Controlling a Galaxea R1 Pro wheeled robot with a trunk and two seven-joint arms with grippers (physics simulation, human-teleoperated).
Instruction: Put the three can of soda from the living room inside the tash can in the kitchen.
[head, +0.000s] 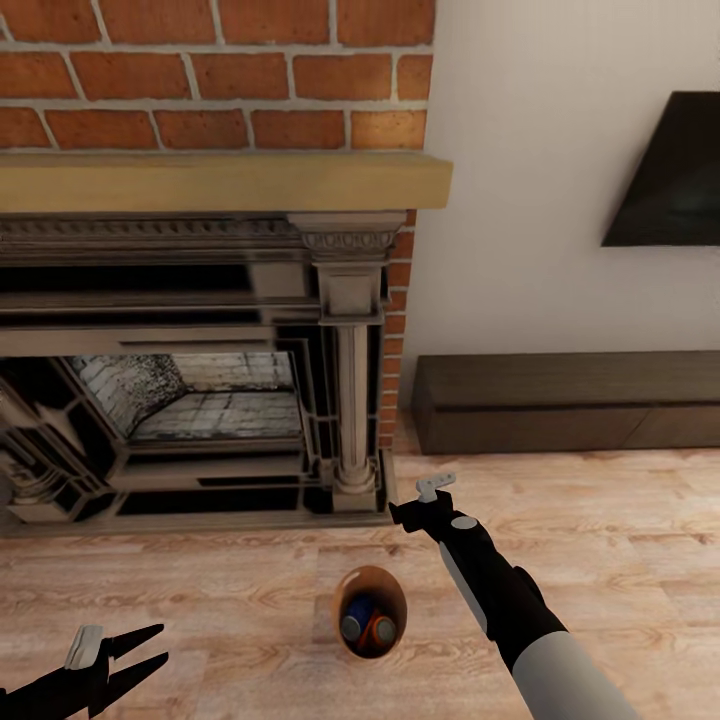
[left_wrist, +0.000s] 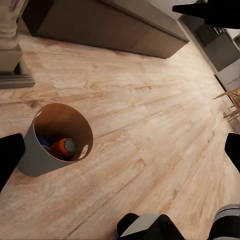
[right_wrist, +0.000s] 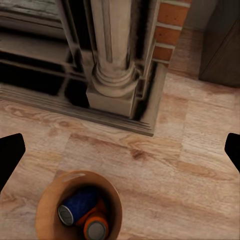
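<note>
**Both jaws slack over the bin by the fireplace**

Jaws on both my arms stand released and grasp nothing. My left gripper (head: 135, 655) hangs low over the wood floor (head: 620, 520) with its black fingers spread, and my right gripper (head: 425, 500) reaches forward near the base of the brick fireplace (head: 215, 90), its dark fingertips wide apart at the edges of the right wrist view.

Between my arms the trash can (head: 371, 585) stands upright on the floor, just in front of the fireplace column (head: 352, 400). It is a small round tapered bin, pale grey outside (left_wrist: 37, 157) and glossy brown inside (right_wrist: 60, 187).

Inside it I see cans lying on their sides: one dark blue soda can (right_wrist: 80, 204) with a silvery top, and one orange soda can (right_wrist: 96, 226) touching it. From the left wrist an orange can (left_wrist: 63, 147) shows with a sliver of blue beside it. I count two for certain; whether a third lies beneath I cannot tell.

A dark low cabinet (head: 570, 400) runs along the white wall, well apart from the bin.
</note>
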